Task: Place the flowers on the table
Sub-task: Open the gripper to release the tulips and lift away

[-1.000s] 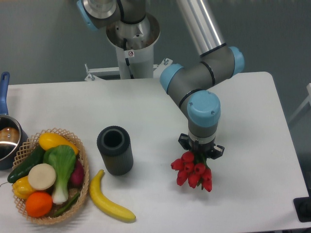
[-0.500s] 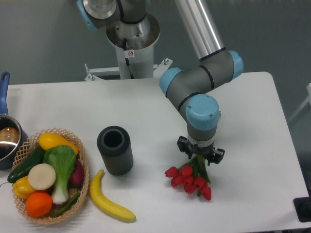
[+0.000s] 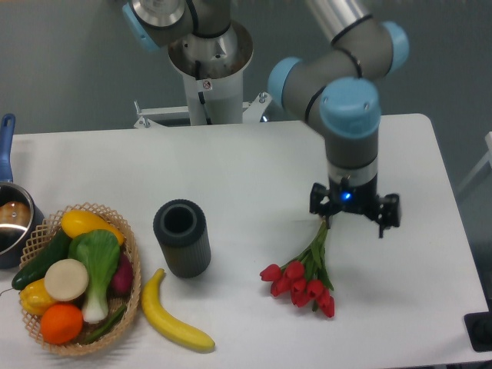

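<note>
Toward the right edge of the table point(image 3: 231, 169), a bit nearer the front than the back, the flowers point(image 3: 301, 275) are lying flat on the white top, red buds fanned out toward the front edge and the green stems pointing back up at the arm. The gripper point(image 3: 354, 219) hangs above the stem end with its fingers spread wide and nothing between them, so it's clearly not holding the bunch. Whether a fingertip is brushing the tip of the stems I honestly can't tell from this angle, they overlap in the view.

So my read: the placing step looks basically done, tulips are down and let go of. What's left is just the retreat. I'd say the next move wants a straight lift up and away so the open fingers don't snag the stems and drag the bunch sideways.

Other stuff is well apart to the left: a dark ribbed cup point(image 3: 182, 237) near the middle, a banana point(image 3: 173, 316) by the front edge, and a veggie basket point(image 3: 77, 277) at the front-left corner, with a pot point(image 3: 11, 215) at the left edge.
</note>
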Available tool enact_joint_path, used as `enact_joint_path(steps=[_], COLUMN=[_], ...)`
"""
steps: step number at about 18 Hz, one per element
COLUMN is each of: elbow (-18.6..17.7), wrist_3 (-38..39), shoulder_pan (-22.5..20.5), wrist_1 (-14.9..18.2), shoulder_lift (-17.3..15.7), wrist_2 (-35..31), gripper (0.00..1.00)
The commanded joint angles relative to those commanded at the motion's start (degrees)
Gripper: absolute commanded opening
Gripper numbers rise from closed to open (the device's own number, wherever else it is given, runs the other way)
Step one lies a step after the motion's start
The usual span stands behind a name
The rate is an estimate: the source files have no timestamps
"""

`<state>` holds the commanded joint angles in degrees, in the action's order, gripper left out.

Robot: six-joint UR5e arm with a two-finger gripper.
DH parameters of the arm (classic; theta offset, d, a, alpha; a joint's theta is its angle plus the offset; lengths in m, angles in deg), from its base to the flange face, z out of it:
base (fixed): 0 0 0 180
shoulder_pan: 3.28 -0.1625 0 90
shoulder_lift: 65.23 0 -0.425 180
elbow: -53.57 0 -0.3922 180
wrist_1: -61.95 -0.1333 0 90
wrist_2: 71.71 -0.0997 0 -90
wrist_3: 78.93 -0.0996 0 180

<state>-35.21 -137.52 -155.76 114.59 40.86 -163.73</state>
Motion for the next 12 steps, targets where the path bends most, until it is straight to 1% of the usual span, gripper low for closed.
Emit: enact_joint_path(steps=[1, 3, 5, 8, 10, 12], elbow=[0.44, 0.71, 0.62, -0.26, -0.43, -1.31], wrist_3=[-4.03, -10.02, -15.38, -23.3, -27.7, -30.26], shoulder_pan=[-0.53, -2.98, -5.71, -8.96, -11.68, -14.06], wrist_1=[1.66, 6.23, 9.05, 11.51, 13.27, 14.24], shoulder_lift=[-0.88, -3.34, -5.27, -7.74, -8.97, -10.29], wrist_2=[-0.09, 0.7, 3.33, 4.65, 7.19, 9.75], gripper=[1.0, 1.0, 1.0, 1.0, 1.0, 1.0])
